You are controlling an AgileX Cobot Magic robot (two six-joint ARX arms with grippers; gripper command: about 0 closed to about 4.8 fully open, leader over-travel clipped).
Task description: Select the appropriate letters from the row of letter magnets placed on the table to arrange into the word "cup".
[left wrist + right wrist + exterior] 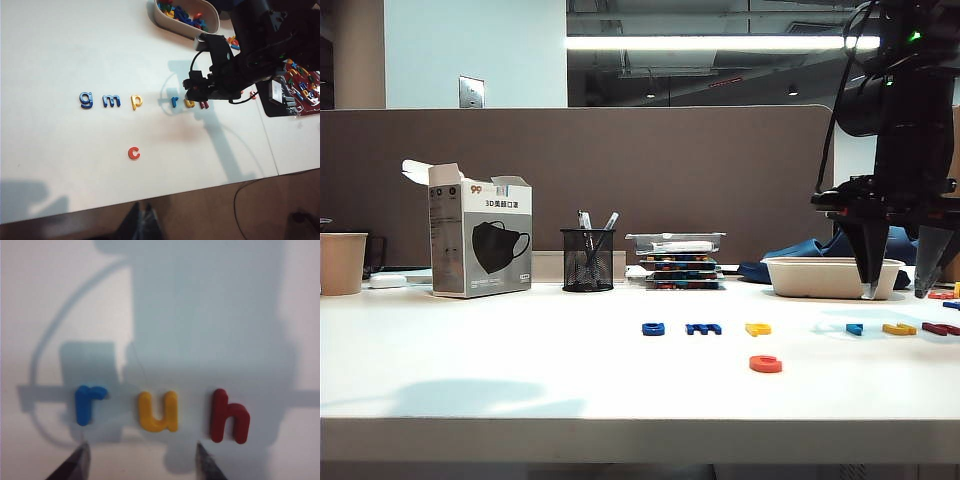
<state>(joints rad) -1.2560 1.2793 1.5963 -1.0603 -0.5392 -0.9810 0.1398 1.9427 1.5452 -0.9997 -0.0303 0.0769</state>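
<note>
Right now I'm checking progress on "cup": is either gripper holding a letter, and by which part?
Nothing is held. The right gripper hangs open above the yellow u, not touching it. The left gripper is shut and empty.

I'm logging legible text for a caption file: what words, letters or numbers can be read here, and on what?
"g", "m": dark blue plastic letter magnets
"p", "u": yellow magnets
"r": light-blue magnet
"h": dark red magnet
"c": red magnet
"3D": grey mask box; other print too small to read
</note>
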